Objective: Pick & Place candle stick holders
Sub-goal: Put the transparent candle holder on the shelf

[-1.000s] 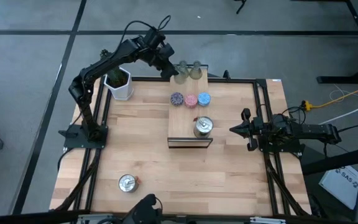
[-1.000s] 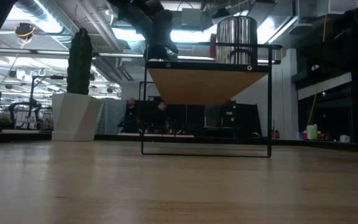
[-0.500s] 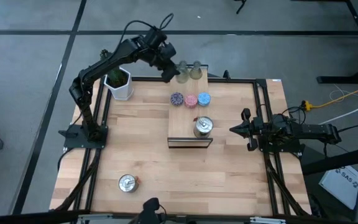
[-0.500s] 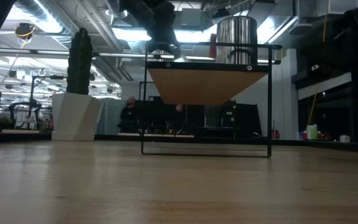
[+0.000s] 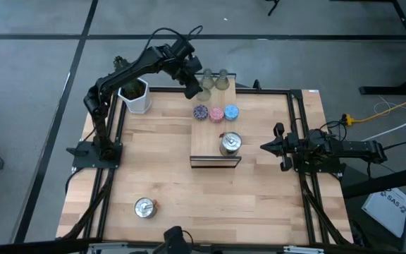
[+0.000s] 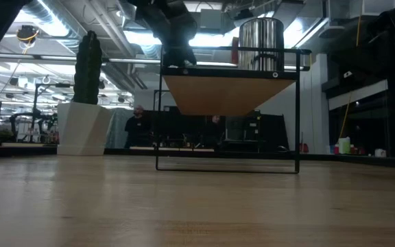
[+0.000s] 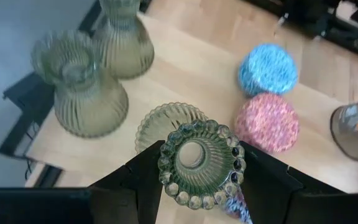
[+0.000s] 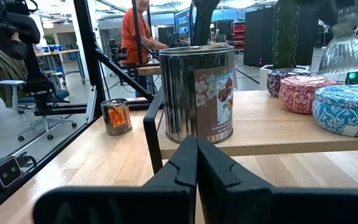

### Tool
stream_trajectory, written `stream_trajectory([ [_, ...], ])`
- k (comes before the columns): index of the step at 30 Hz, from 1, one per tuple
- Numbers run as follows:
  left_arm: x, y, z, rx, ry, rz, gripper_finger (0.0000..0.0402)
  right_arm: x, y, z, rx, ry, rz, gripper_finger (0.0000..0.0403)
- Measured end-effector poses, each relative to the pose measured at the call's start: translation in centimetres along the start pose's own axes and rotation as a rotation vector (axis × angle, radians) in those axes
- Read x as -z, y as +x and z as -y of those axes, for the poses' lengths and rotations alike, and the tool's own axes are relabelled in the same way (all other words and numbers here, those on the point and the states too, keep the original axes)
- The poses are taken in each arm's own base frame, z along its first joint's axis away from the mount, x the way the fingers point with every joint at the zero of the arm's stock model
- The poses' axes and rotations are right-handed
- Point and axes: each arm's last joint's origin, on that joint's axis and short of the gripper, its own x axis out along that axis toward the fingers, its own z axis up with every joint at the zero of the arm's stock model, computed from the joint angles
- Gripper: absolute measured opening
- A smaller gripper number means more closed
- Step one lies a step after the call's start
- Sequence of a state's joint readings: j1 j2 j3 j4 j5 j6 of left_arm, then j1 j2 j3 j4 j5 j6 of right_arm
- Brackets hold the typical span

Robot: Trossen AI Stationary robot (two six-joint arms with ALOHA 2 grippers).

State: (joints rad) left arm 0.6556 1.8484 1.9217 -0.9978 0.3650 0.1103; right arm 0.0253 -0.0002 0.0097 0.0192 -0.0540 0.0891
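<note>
My left gripper (image 5: 193,87) is over the far left corner of the raised wooden board (image 5: 216,130), shut on an olive-green bell-shaped holder (image 7: 191,149). Two more green holders (image 7: 82,87) (image 7: 120,37) stand on their bases at the board's far end. The purple (image 5: 200,111), pink (image 5: 216,113) and blue (image 5: 231,111) low round holders sit in a row behind a silver holder (image 5: 230,143). A second silver holder (image 5: 144,207) stands on the table at the near left. My right gripper (image 5: 266,147) waits shut at the right. My left gripper pinches the green holder just below its beaded top rim (image 7: 199,163), one finger (image 7: 146,180) on each side. The fingers come from above, slanting toward the near edge. The holder's flared base (image 7: 165,121) hangs below, over the board; I cannot tell whether it touches the board.
A cactus in a white pot (image 5: 134,93) stands at the far left, close to my left arm. The board stands on a black frame (image 6: 228,165) above the table. People (image 6: 137,127) show in the room beyond the table.
My left gripper has moved a little toward the table's near edge, over the board's far left corner, beside the two standing green holders.
</note>
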Motion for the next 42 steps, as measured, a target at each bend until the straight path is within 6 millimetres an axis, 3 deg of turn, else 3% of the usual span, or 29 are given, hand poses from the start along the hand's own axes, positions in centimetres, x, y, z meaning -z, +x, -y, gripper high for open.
stream_trajectory([
  [23,0.1,0.4,-0.3,-0.051,0.041,-0.021,0.0178,0.0,0.0,0.0,0.000,0.000,0.000,0.0005],
  [36,0.4,2.2,-0.7,-0.039,0.028,-0.067,0.0179,0.0,0.0,0.0,0.000,0.000,0.000,0.0005],
  [42,0.4,2.1,-0.6,-0.037,0.030,-0.066,0.0187,0.0,0.0,0.0,0.000,0.000,0.000,0.0005],
])
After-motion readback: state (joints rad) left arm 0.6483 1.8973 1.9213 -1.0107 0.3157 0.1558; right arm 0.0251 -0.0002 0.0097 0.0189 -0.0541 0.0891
